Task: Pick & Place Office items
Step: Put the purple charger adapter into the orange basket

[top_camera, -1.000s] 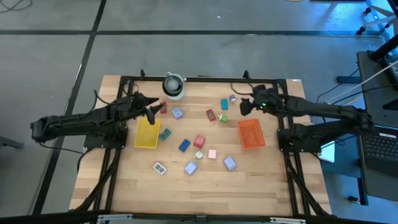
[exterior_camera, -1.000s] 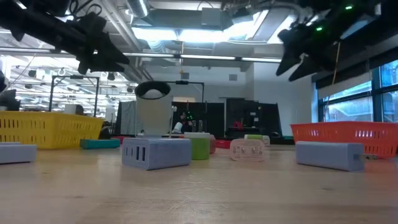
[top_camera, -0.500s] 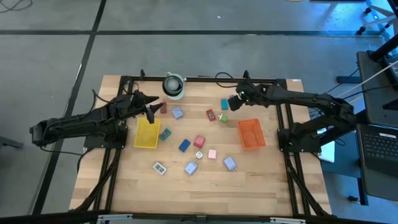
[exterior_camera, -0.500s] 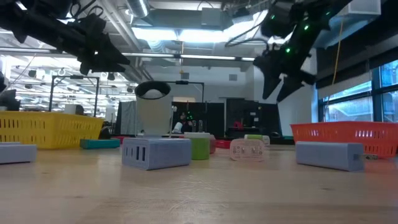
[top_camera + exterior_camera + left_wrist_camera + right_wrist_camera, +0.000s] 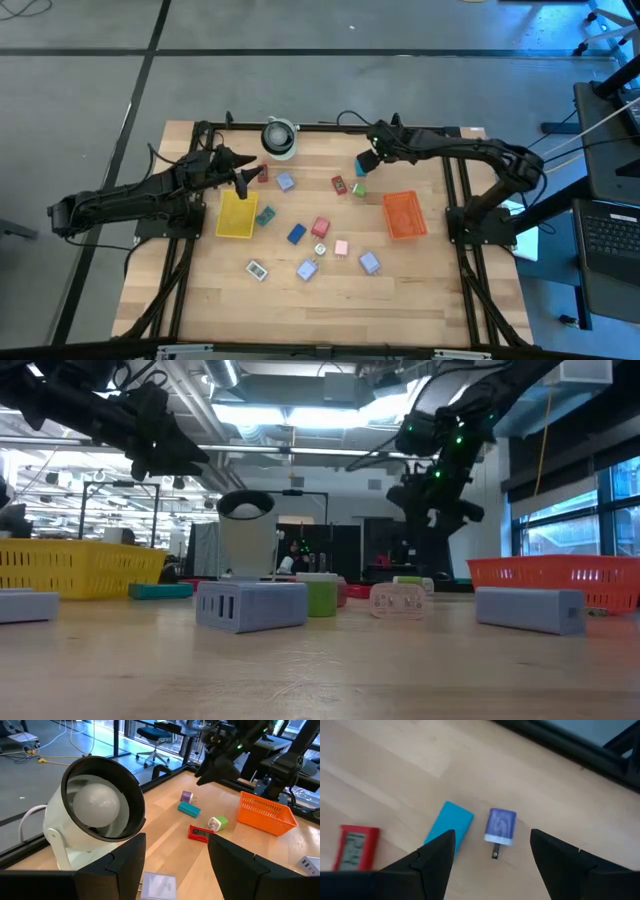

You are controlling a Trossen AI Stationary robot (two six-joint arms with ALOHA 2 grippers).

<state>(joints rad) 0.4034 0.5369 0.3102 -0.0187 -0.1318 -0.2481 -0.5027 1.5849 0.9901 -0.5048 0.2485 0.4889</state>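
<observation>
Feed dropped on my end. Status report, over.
Right gripper open, above purple charger beside teal block. Left gripper open, empty, near white lamp. Nothing in the way.

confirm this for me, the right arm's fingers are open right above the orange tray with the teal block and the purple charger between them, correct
Not quite: the right gripper is not above the orange tray. The high view shows it near the table's far edge, well away from that tray, over the block and the charger. The rest holds: in the right wrist view its fingers stand open, with the teal block and the purple charger showing between them.
</observation>
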